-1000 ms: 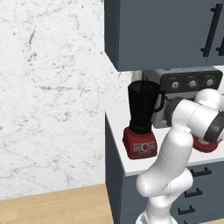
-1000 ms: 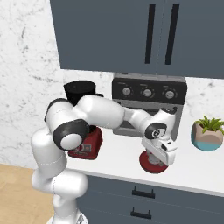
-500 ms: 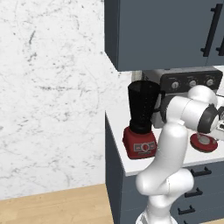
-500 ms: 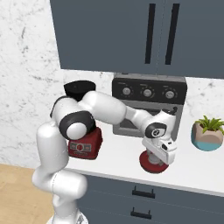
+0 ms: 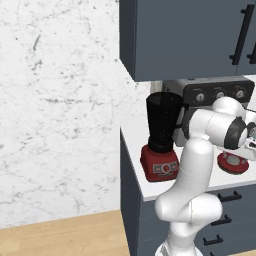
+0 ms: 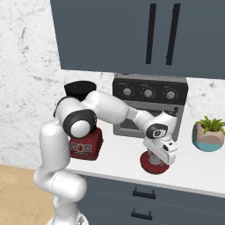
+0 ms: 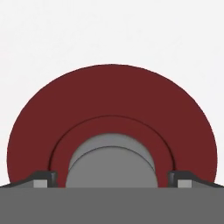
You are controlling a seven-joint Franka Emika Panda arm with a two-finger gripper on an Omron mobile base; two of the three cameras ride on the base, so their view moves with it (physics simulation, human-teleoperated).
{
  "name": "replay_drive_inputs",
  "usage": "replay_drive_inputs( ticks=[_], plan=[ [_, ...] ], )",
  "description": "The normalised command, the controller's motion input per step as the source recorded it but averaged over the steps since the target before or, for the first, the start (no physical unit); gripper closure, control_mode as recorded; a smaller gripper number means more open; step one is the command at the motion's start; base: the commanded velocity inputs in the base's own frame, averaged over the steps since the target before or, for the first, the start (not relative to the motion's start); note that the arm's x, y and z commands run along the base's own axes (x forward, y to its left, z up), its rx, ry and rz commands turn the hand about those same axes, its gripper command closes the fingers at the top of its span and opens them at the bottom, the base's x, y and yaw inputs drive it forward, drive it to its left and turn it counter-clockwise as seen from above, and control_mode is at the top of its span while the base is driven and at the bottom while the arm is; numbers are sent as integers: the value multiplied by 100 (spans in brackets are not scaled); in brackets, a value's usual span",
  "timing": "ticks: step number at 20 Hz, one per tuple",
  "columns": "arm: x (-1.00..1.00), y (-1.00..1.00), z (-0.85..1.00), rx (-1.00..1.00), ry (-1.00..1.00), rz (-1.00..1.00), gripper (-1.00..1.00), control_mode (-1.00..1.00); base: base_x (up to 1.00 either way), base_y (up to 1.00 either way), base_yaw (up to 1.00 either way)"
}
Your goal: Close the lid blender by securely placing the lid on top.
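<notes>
Lid flat on the counter by the toaster oven, well apart from the open-topped blender; fingers apart, straddling its grey knob, not clamped: grasp, carry and seating all remain.

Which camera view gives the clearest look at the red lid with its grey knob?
The hand view shows the lid best: it looks straight onto the round red top, with the grey knob between the jaws. In the right base view the lid lies on the counter, partly hidden under the hand. In the left base view, the lid is partly hidden by the arm.
</notes>
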Motion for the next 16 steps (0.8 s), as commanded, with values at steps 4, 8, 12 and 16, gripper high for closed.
replay_drive_inputs(
  ticks=[4, 8, 12, 16],
  plan=[
    [9, 0, -26, 0, 0, 1, -100, -100, 0, 0, 0],
    [0, 0, -46, -5, 0, 3, 100, -100, 0, 0, 0],
    [9, 0, -32, -8, 0, 1, 100, -100, 0, 0, 0],
    [0, 0, -1, 0, -1, 0, 100, -100, 0, 0, 0]
  ],
)
